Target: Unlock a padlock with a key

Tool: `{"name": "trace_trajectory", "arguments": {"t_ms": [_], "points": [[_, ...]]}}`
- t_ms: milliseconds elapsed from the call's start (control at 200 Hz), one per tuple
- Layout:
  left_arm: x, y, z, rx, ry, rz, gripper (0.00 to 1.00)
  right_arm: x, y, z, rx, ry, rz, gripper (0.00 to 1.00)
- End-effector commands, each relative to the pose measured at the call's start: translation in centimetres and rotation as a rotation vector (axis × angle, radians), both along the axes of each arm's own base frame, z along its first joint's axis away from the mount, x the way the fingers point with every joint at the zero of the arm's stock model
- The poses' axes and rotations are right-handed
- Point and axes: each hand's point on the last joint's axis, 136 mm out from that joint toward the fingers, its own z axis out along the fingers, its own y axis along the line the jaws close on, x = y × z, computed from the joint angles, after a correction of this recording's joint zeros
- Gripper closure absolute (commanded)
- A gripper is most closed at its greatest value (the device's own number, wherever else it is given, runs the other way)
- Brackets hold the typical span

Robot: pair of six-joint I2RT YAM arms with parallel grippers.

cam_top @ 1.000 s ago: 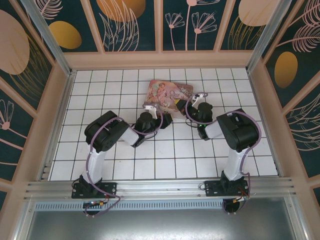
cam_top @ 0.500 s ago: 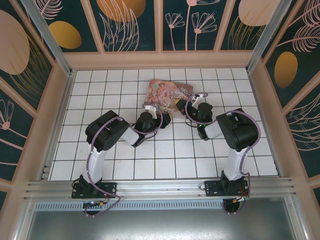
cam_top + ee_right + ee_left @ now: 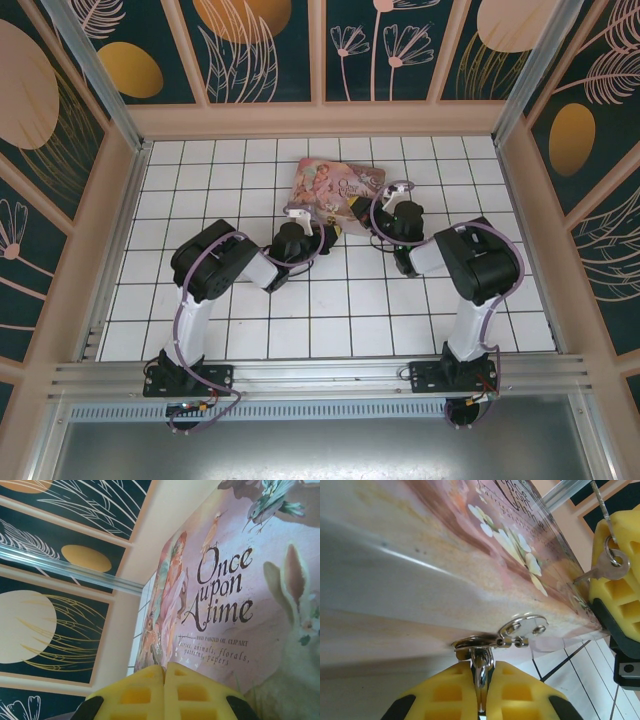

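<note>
Closed since a moment ago, the left fingers (image 3: 445, 692) are clamped on the silver loop of the padlock (image 3: 480, 672), hung on the tin box (image 3: 445, 570). The key (image 3: 600, 571) is pinched in the shut right fingers (image 3: 620, 600) nearby.

slim ringed key (image 3: 599, 570), padlock (image 3: 480, 672) (silvery shackle)

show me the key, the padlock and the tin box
key (image 3: 601, 572), left wrist view, on its flat head
padlock (image 3: 479, 672), left wrist view, on the silvery shackle; its body is hidden
tin box (image 3: 220, 590), right wrist view, on the lid's printed title
</note>
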Motion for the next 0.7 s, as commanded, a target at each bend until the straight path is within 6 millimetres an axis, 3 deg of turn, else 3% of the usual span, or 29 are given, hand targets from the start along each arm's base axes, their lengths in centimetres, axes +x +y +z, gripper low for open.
{"name": "trace_trajectory", "arguments": {"t_ms": [0,165,280,450,696], "points": [[-0.6,-0.2,2.5,-0.044,-0.003,-0.026,1.0,-0.9,0.8,3.1,-0.019,-0.042,0.044,1.0],[-1.9,0.2,3.6,-0.054,0.034,-0.054,1.0,-3.6,0.6,6.3,-0.043,-0.097,0.065,1.0],[-2.9,0.2,4.1,-0.051,0.066,-0.088,1.0,-6.6,0.9,7.1,-0.045,-0.115,0.097,1.0],[-4.3,0.3,4.5,-0.08,0.116,-0.122,1.0,-10.9,0.9,6.4,-0.052,-0.097,0.103,1.0],[-6.0,-0.1,5.3,-0.14,0.181,-0.186,1.0,-15.9,-0.3,3.1,-0.034,-0.03,0.073,1.0]]}}
